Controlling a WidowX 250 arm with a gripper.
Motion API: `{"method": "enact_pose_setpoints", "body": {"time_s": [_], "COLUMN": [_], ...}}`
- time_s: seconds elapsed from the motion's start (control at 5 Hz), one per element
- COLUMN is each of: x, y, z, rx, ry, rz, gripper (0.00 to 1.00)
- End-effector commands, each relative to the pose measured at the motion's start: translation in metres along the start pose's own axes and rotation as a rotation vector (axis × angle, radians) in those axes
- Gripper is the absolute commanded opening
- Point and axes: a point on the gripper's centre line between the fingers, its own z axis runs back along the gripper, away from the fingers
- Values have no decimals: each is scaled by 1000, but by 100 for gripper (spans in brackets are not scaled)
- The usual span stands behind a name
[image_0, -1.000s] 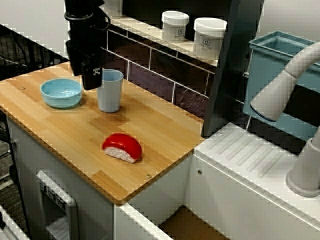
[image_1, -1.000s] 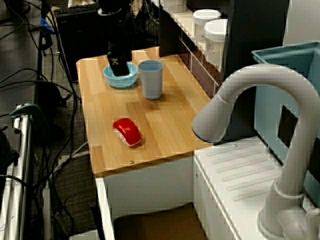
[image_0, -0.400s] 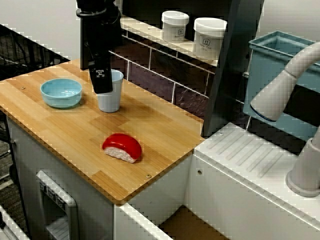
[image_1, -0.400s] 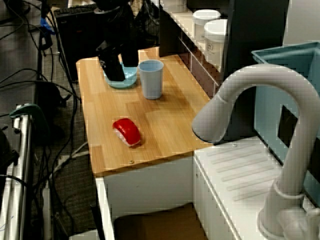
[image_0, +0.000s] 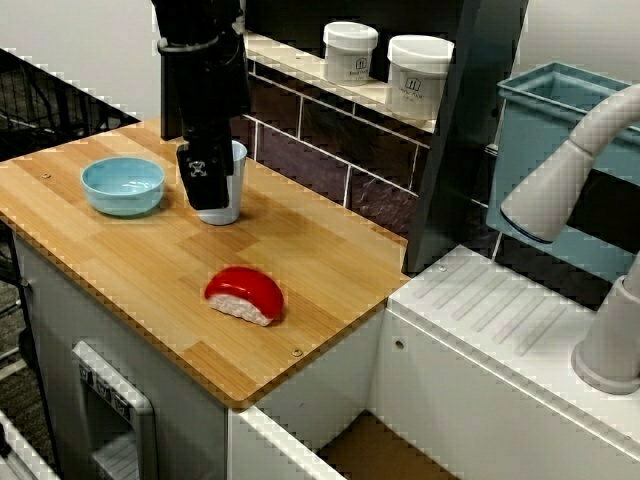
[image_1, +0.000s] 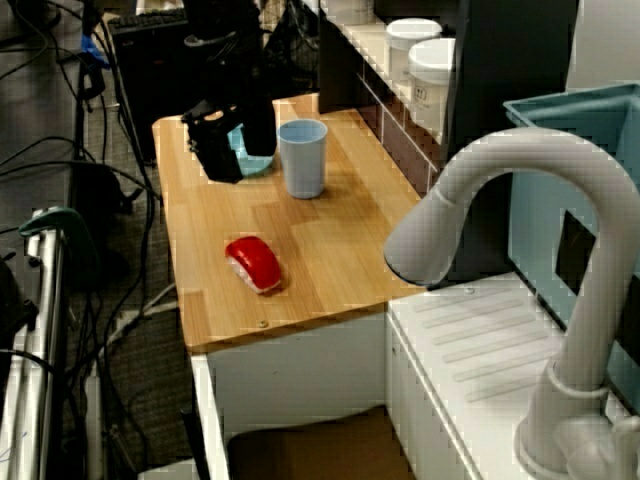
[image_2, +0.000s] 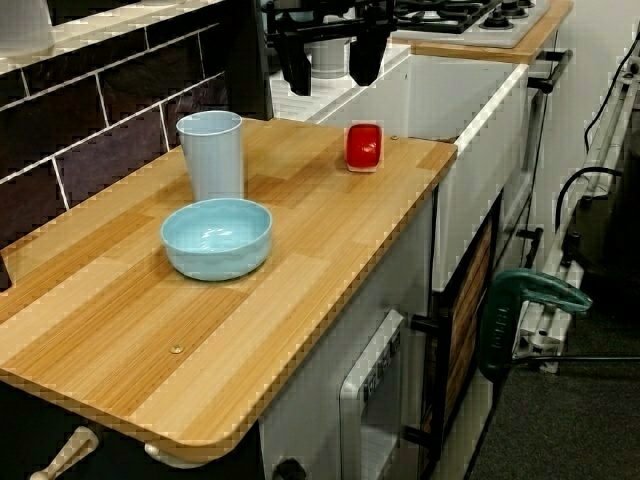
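gripper (image_0: 207, 195): black, pointing fingers-down from a black arm. From the front I see it hover low over the boards, past the bowl and the cup, toward the red piece, and it touches neither
jaws: apart and empty. The view along the counter shows two black fingers (image_2: 297, 65) with a clear gap between them
bowl (image_0: 122, 185): pale blue, shallow and upright, on the counter's left part, clear of the gripper. From the sink end the gripper hides most of it
cup (image_0: 238, 180): pale blue, tall and upright, just behind the gripper in the front view and beside the bowl, toward the tiled wall
doing it well: I judge the space here open. Any descent should be slow and straight down, with the spread fingers kept off both rims. The cup looks tall and light, so a sideways brush could tip it
counter (image_0: 320, 250): light wooden boards, the surface that carries everything named above
faucet (image_0: 560, 180): big and white, arching over the white drainboard to the right, well apart from the gripper
bin (image_0: 540, 130): blue-grey, behind the faucet
jars (image_0: 350, 50): two white lidded tubs on the ledge above the dark tiles
red piece (image_0: 244, 294): a toy sushi, red on white, lying near the counter's front edge, well apart from the cup
in the way: the bowl and the cup stand clear of the gripper, and the red piece is nearest to it
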Motion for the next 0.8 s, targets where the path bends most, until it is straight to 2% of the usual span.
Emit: {"method": "enact_pose_setpoints", "body": {"time_s": [0.0, 0.2, 0.6], "x": [-15, -16, -11], "y": [-22, -33, -41], "z": [-8, -8, -16], "rx": [24, 18, 6], "ry": [-17, -31, -29], "rz": [-82, -93, -131], "gripper": [100, 100, 100]}}
